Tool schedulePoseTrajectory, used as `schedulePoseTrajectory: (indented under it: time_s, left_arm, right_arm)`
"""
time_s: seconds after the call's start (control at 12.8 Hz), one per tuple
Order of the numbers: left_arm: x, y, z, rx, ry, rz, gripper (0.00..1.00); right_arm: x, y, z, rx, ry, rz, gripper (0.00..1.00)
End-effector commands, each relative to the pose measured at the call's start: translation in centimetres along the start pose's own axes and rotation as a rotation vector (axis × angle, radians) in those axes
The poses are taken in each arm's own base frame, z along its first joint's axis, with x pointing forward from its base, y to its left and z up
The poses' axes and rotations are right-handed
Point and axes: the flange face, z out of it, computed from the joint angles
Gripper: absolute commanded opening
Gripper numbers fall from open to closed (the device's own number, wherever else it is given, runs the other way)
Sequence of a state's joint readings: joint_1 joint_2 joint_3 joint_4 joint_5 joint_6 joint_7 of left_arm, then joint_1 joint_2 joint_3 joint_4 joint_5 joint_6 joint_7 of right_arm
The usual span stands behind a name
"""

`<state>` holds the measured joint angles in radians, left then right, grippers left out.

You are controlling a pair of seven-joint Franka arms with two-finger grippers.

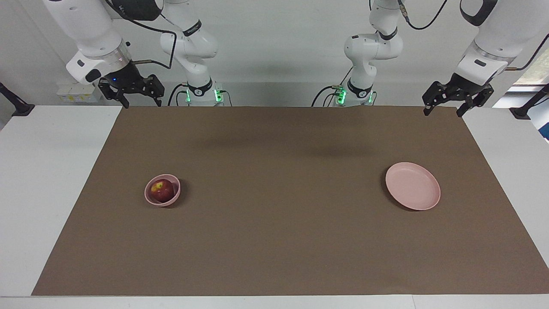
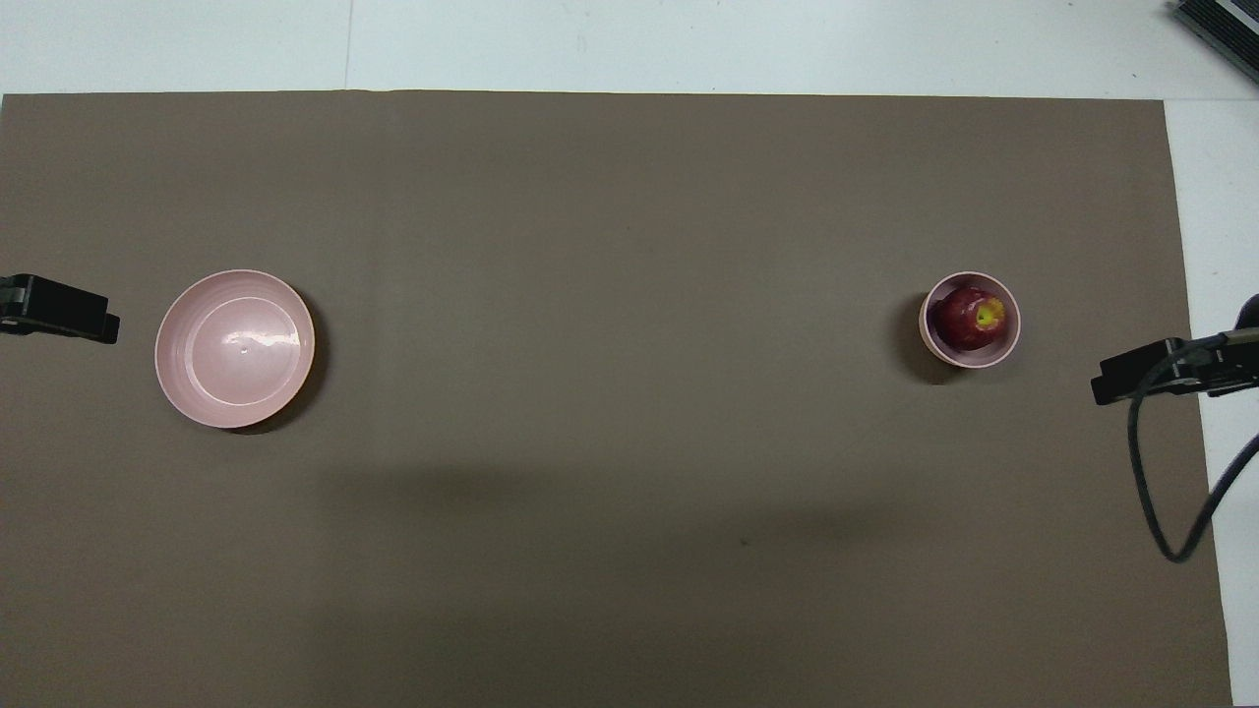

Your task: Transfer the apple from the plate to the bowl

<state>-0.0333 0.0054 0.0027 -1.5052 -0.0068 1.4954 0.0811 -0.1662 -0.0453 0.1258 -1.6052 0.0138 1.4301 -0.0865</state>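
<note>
The dark red apple with its yellowish patch lies inside the small deep pink bowl, toward the right arm's end of the table. The flat pink plate sits bare toward the left arm's end. My right gripper hangs open and holds nothing, high over the mat's side edge, about midway along it. At the opposite side edge, my left gripper is also raised, open and holding nothing. Both are well away from the bowl and the plate.
A brown mat covers most of the white table. A black cable loops down from the right arm over the mat's edge. A dark object lies at the table's corner farthest from the robots.
</note>
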Motion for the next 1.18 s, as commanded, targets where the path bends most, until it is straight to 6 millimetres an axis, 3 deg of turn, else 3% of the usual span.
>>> schedulePoseTrajectory:
  time_s: [0.0,0.63,0.86,1.1]
  left_arm:
    - [-0.1,-0.1,-0.2,0.012,-0.012,0.011,1.00]
    - [0.0,0.0,-0.2,0.011,-0.006,0.007,1.00]
    - [0.1,0.0,-0.3,0.011,-0.004,0.007,1.00]
    - [0.0,0.1,-0.3,0.011,-0.004,0.010,1.00]
  right_arm:
    - [-0.3,0.4,-0.5,0.008,0.002,-0.009,1.00]
    - [-0.2,0.2,-0.6,0.007,0.008,-0.012,1.00]
    - [1.3,0.6,-1.2,-0.020,0.119,-0.007,1.00]
    - [1.3,0.6,-1.3,-0.006,0.122,-0.003,1.00]
